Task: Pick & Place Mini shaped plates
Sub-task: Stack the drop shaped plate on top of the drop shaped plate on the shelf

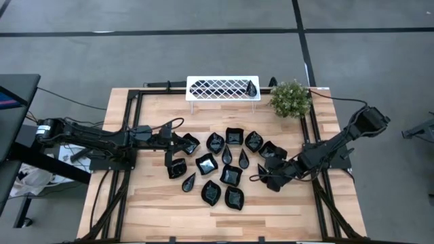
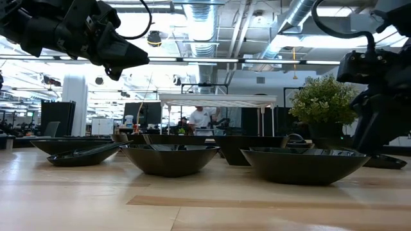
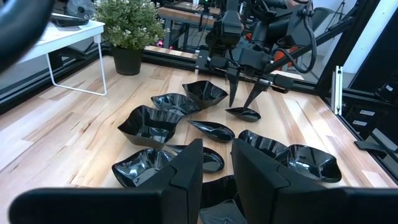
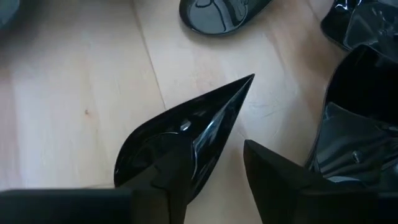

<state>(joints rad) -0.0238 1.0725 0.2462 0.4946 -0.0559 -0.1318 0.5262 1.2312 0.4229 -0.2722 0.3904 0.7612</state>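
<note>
Right claw [image 4: 214, 165] straddling one teardrop plate [image 4: 186, 140]; fourteen plates on table [image 1: 135, 203].

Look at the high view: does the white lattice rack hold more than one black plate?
No. The white lattice rack carries a single black plate at one end; every other plate lies on the table.

Black mini plates [image 3: 152, 124] scattered on wooden table [image 3: 74, 124], potted plant [image 3: 129, 28] beyond
</note>
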